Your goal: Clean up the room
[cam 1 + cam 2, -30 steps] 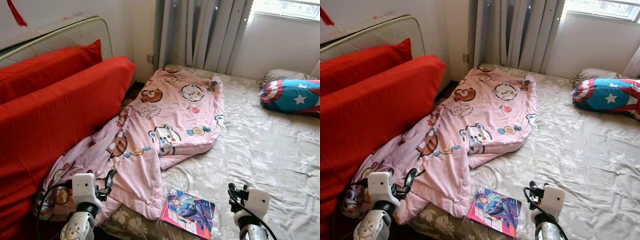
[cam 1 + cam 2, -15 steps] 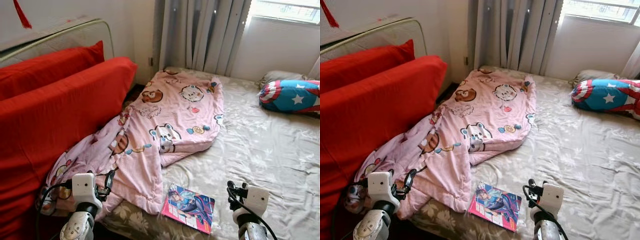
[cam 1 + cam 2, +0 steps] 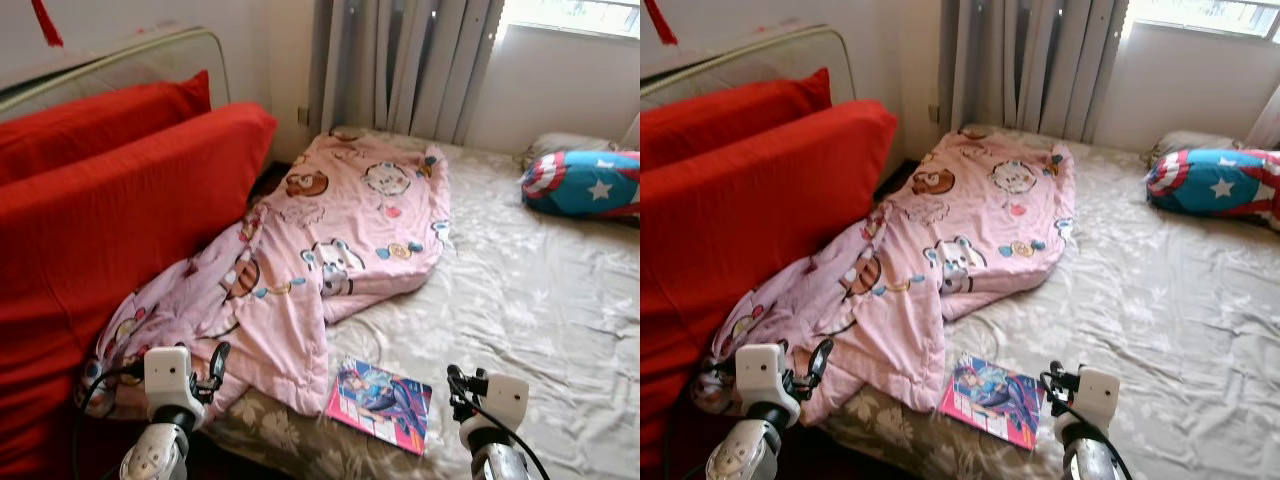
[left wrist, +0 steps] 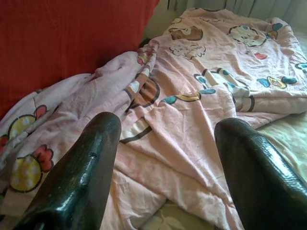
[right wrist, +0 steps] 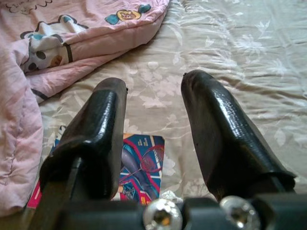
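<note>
Blanket [image 3: 340, 240], pink with cartoon animal prints, is my landmark for this room: it lies crumpled along the left side of the bed [image 3: 520, 300], one end bunched and spilling over the bed's near left corner, the other spread flat toward the curtains [image 3: 410, 60].

Left of the blanket I see two red cushions [image 3: 110, 200] propped on edge, the nearer one touching the blanket's crumpled end. Behind them a pale headboard [image 3: 120, 60] leans against the wall.

My left gripper [image 4: 168, 143] hangs low just before the blanket's bunched near end, fingers spread wide apart with nothing between them; in the left wrist view the pink fabric lies beyond the fingers [image 4: 81, 172], not touched.

Just right of the blanket's near hem a colourful magazine [image 3: 380, 402] lies flat on the floral sheet, close beside the hem at the bed's front edge.

My right gripper [image 5: 153, 124] hovers right of the magazine, above the sheet, fingers parted and holding nothing; the right wrist view shows the magazine below and between them, apart from both.

Far right of the blanket, near the head of the bed by the window wall, a blue pillow [image 3: 585, 185] with a red-and-white shield and stars rests against a grey pillow [image 3: 560, 146].
</note>
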### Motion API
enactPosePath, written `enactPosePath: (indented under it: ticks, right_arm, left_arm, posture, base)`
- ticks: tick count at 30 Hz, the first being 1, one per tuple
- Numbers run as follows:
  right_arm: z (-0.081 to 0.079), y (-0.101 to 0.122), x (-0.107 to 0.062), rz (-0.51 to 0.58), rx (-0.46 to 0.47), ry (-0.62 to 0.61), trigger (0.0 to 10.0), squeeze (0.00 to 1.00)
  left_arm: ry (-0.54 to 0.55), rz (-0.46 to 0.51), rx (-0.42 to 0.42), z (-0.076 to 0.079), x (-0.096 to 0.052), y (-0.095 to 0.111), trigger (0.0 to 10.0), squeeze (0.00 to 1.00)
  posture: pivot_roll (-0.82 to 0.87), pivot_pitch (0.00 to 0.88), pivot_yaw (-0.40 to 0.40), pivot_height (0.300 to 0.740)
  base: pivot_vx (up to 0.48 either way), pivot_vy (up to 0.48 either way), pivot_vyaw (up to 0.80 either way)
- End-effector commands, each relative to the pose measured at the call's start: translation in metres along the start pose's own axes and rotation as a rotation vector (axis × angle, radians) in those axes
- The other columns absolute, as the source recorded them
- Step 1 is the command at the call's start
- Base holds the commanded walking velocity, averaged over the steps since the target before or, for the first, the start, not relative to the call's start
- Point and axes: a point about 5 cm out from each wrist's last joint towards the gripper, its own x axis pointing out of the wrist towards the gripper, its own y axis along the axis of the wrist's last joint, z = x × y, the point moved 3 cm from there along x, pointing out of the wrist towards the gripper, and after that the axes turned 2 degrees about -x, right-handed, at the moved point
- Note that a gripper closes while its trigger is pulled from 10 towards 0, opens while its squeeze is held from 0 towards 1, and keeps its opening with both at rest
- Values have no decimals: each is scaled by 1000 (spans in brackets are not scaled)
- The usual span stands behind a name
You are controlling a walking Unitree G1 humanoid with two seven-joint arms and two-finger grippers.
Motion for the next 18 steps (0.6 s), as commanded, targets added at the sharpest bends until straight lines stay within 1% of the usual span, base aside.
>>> enactPosePath:
  ticks: [1, 10, 18]
  right_arm:
    - [-1, -2, 0, -9, 9, -2, 10000, 0]
    - [-4, -6, 0, -24, 9, 11, 10000, 0]
    - [-5, -8, 2, -36, 20, 19, 10000, 0]
  left_arm:
    - [-10, -5, -2, 2, 0, 1, 10000, 0]
    - [-17, -12, 0, 2, 0, 1, 10000, 0]
    - [-30, -16, -10, 7, -2, 0, 10000, 0]
  posture:
    - [51, 0, -49, 661]
    - [55, 0, -47, 661]
    - [58, 0, -41, 661]
  base:
    - [0, 0, 0]
    - [0, 0, 0]
    - [0, 0, 0]
